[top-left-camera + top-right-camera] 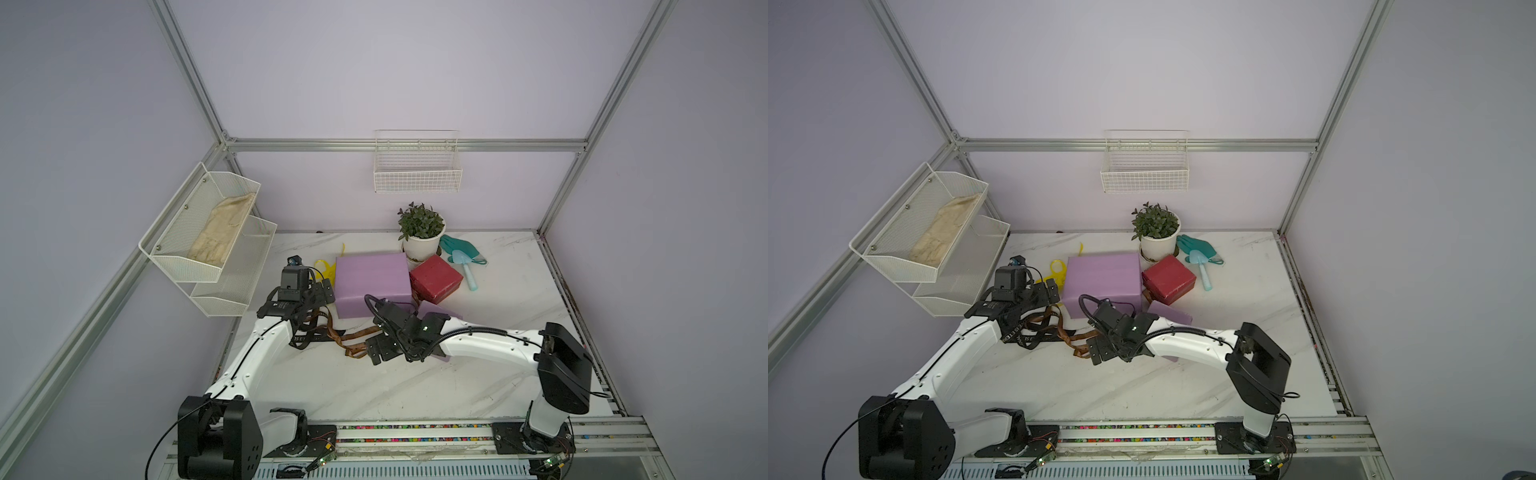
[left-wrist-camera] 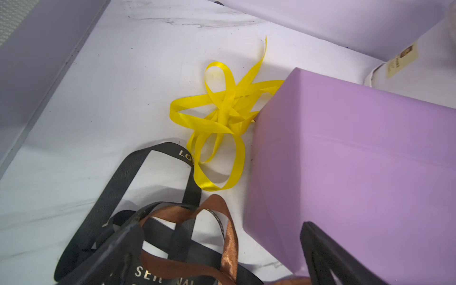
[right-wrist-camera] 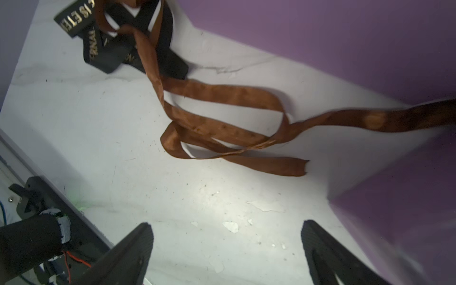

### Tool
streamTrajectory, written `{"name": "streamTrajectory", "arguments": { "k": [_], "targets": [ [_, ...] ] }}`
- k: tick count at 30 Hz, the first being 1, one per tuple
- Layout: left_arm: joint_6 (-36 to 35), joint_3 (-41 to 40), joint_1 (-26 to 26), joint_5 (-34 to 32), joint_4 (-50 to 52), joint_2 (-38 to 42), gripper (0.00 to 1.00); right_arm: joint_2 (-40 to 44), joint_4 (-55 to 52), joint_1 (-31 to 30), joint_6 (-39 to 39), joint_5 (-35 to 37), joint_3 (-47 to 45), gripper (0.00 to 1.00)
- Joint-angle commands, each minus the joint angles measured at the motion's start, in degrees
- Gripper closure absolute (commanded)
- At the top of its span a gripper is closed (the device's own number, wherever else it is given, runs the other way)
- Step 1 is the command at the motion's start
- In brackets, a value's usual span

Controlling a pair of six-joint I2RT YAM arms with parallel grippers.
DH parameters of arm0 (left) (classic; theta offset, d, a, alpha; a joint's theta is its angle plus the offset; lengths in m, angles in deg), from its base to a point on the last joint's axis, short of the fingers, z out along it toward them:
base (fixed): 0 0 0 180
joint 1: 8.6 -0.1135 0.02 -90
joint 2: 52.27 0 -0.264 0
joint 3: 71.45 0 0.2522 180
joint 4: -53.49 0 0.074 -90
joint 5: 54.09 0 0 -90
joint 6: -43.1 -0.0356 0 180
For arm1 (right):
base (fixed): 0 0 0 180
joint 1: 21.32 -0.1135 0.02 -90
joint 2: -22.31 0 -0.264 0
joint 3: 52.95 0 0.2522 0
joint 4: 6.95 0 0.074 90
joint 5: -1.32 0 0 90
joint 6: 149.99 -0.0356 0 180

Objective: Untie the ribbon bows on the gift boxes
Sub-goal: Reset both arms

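Left gripper (image 2: 219,225) and right gripper (image 3: 227,223) both open; brown satin ribbon (image 3: 222,93) lies loose beside large lilac box (image 1: 372,278), looks untied, so next is probably dragging its tail clear.

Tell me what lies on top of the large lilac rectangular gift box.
No ribbon: the large lilac box shows bare paper on top. The right arm's wrist hides its front corner.
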Motion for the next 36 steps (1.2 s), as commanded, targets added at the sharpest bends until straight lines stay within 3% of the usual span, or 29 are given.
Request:
{"name": "streamTrajectory", "arguments": {
  "k": [1,5,7,9,14,17,21,24,27,32,34,36],
  "targets": [
    [-3.5,-5.4,-0.8,-5.1,-10.1,0.1,0.0,8.3,-5.1,4.6,3.4,11.0,-3.9,0.03],
    [-7.6,-13.0,-0.9,-5.5,-24.7,3.0,0.0,17.5,2.6,17.4,10.9,18.9,-13.8,0.03],
    [-11.9,-18.1,-0.9,-5.0,-35.6,3.5,0.0,21.3,13.4,23.3,15.6,24.1,-20.8,0.03],
    [-16.2,-22.7,-0.9,-5.0,-44.6,2.6,0.0,22.8,26.0,29.7,20.8,24.8,-27.7,0.03],
    [-17.3,-23.9,-0.9,-12.5,-49.3,-2.1,0.0,17.1,49.8,39.6,28.5,20.8,-38.2,0.03],
    [-20.3,-24.8,-0.9,-12.5,-52.5,-5.3,0.0,11.4,57.9,43.4,31.5,18.0,-39.9,0.03],
    [-22.2,-26.2,-1.7,-11.5,-62.2,-8.3,0.0,7.9,80.1,46.4,35.9,11.6,-47.1,0.03],
    [-22.8,-24.3,-2.2,-6.6,-60.0,-9.7,0.0,2.6,94.7,49.3,37.3,7.5,-50.1,0.03],
    [-23.3,-28.4,-2.6,3.1,-68.0,-9.6,0.0,-1.9,96.0,50.9,36.1,6.4,-48.4,0.03],
    [-23.4,-37.0,-2.6,0.7,-98.7,-22.2,0.0,-6.4,101.5,55.8,33.9,-3.5,-49.4,0.03],
    [-22.9,-36.8,-2.7,0.4,-95.9,-20.5,0.0,-5.0,94.3,56.4,32.4,-2.8,-47.1,0.03],
    [-23.2,-35.2,-2.7,0.8,-90.2,-19.1,0.0,-5.4,94.3,56.6,30.9,1.8,-46.6,0.03]
  ]
}}
